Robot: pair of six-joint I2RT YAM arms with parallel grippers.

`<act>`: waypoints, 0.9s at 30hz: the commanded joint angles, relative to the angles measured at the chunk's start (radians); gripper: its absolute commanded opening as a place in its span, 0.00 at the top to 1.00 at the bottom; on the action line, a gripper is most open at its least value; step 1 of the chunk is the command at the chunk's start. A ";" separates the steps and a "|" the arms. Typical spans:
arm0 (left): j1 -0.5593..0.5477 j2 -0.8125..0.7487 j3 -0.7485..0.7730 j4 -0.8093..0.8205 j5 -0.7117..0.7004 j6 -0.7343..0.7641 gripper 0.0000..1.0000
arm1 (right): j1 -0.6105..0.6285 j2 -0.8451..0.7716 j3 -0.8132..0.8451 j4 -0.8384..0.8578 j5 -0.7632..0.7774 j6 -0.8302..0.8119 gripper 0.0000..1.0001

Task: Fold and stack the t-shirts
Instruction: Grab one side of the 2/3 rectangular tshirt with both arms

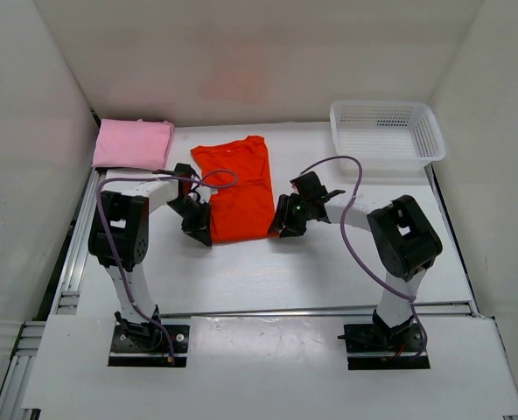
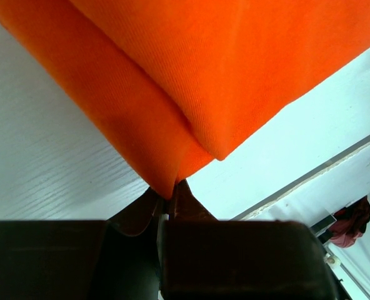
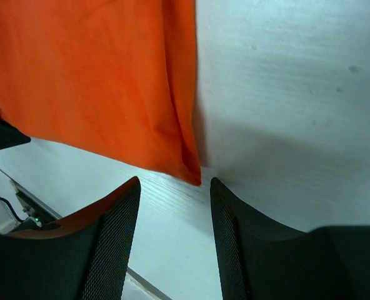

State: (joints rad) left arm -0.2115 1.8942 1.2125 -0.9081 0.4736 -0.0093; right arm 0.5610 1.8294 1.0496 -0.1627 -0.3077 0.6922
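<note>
1. Bright orange-red cloth t-shirt (image 1: 234,188) lies flat on the white tabletop (image 1: 329,271), mid-width, between the two arms. Its long axis runs away from the arm bases.
2. Shape from above: a narrowed, roughly rectangular strip with the neck end far and the hem end near. One short sleeve sticks out at the far left. Plain colour, no print.
3. Left wrist view shows the near-left corner doubled: an upper layer with a rounded corner sits over a lower layer. Fine knit weave, soft creases.
4. Left gripper (image 2: 167,203): jaws closed on the near-left hem corner of the orange-red t-shirt, with the tip of the cloth pinched between them.
5. Right gripper (image 3: 174,184): jaws apart, gripping nothing. The shirt's near-right hem corner rests on the tabletop at the mouth of the gap. Its right edge shows a thin folded seam.
6. Light pink cloth t-shirt (image 1: 133,143) is folded into a neat rectangle at the far-left corner of the tabletop. It is near the orange-red one's sleeve but not touching it.
7. White plastic mesh basket (image 1: 386,131) stands at the far right, well apart from both shirts.
</note>
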 commanded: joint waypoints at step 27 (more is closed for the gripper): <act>0.116 -0.113 -0.085 -0.113 -0.070 0.009 0.90 | -0.020 -0.012 -0.129 0.101 -0.082 0.020 1.00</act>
State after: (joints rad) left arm -0.1135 1.8370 1.1442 -0.9726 0.4133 -0.0116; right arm 0.5392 1.8389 0.9348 -0.0162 -0.4171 0.7582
